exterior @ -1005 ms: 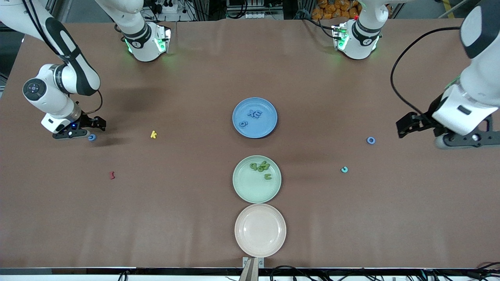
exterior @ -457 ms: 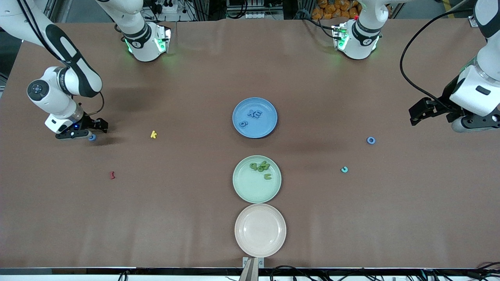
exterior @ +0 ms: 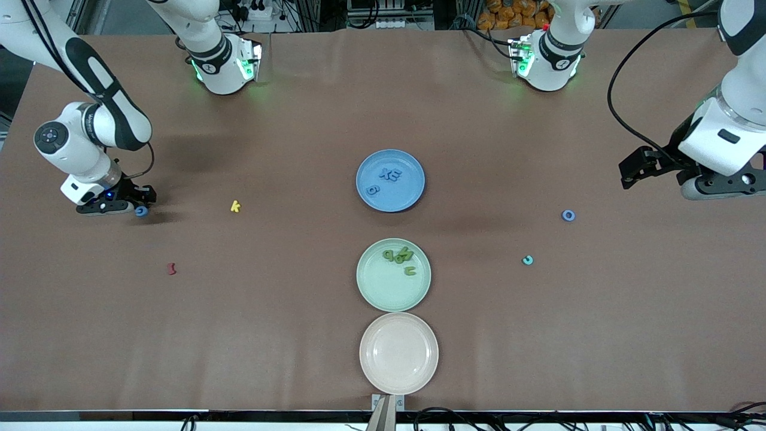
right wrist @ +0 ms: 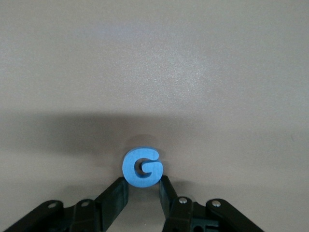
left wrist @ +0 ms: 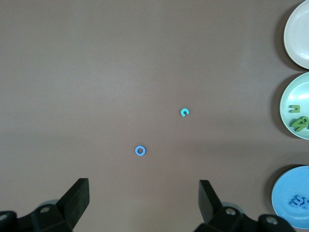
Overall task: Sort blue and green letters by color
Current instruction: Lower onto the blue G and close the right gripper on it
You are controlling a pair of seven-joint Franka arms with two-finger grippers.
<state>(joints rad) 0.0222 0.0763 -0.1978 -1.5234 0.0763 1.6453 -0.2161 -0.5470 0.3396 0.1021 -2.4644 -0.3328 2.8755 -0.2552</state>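
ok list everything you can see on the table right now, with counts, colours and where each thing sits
blue plate: 1, blue, mid-table, farthest of the three plates from the front camera
blue letters on it: 3, blue
green plate: 1, pale green, between the other two plates
green letters on it: about 4, green, bunched
pink plate: 1, pale pink, nearest the camera, nothing on it
blue G: 1, blue, right arm's end
blue O: 1, blue, left arm's end
teal C: 1, teal, nearer the camera than the O
yellow k: 1, yellow
dark red letter: 1
right gripper: closing on the G, at the table
left gripper: open, above the O, waiting
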